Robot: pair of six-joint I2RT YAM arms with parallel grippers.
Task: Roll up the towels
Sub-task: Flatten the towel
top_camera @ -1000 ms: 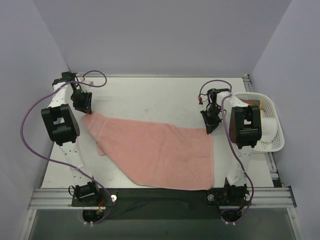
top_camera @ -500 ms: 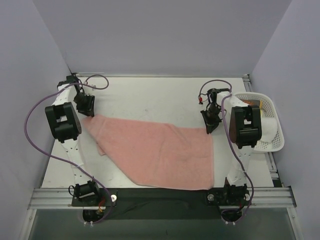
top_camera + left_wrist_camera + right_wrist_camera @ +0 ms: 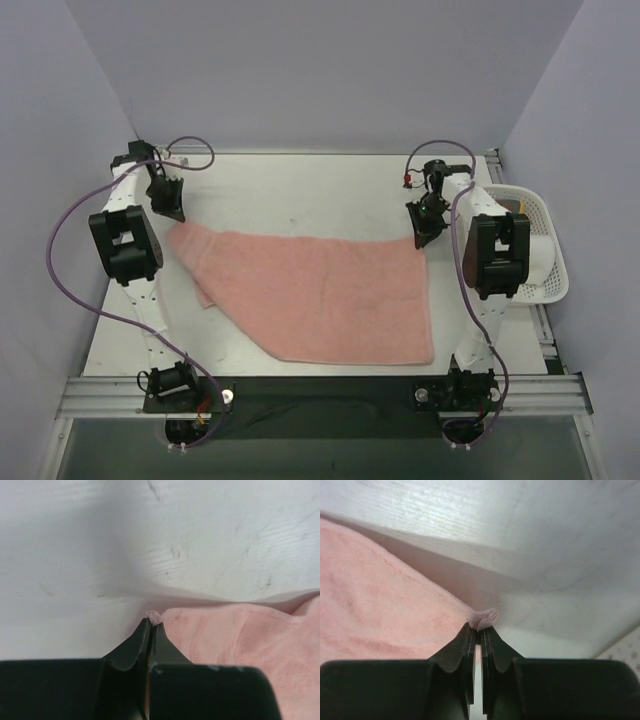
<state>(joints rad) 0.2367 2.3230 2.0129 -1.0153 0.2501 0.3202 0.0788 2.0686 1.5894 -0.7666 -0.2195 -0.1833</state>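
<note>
Both grippers have been drawn farther from the arm bases since the earlier frames, the right one more plainly, and the pink towel (image 3: 320, 295) has been dragged along with them, so that its near right corner now lies a little farther from the table's near edge.

The left gripper (image 3: 170, 208) is clenched on the far left corner of the pink towel. In the left wrist view the fingertips (image 3: 150, 626) are seen pressed together with a small nub of pink cloth (image 3: 235, 640) pinched at their very tip. The right gripper (image 3: 422, 232) is clamped on the far right corner. In the right wrist view a small fold of the towel (image 3: 375, 605) is squeezed between the closed fingertips (image 3: 479, 629), just above the table.

The pink towel is spread open on the table (image 3: 300, 190), unrolled. Its far edge is held stretched between the two grippers. From the left corner the near edge runs slantwise toward the near right, so the cloth is widest on the right side, close beside the right arm. A doubled flap is seen along the left near edge.

The white towel (image 3: 541, 256) is seen only in part, as a pale bundle inside the basket (image 3: 548, 212), which stands at the right edge of the table, beside the right arm.
</note>
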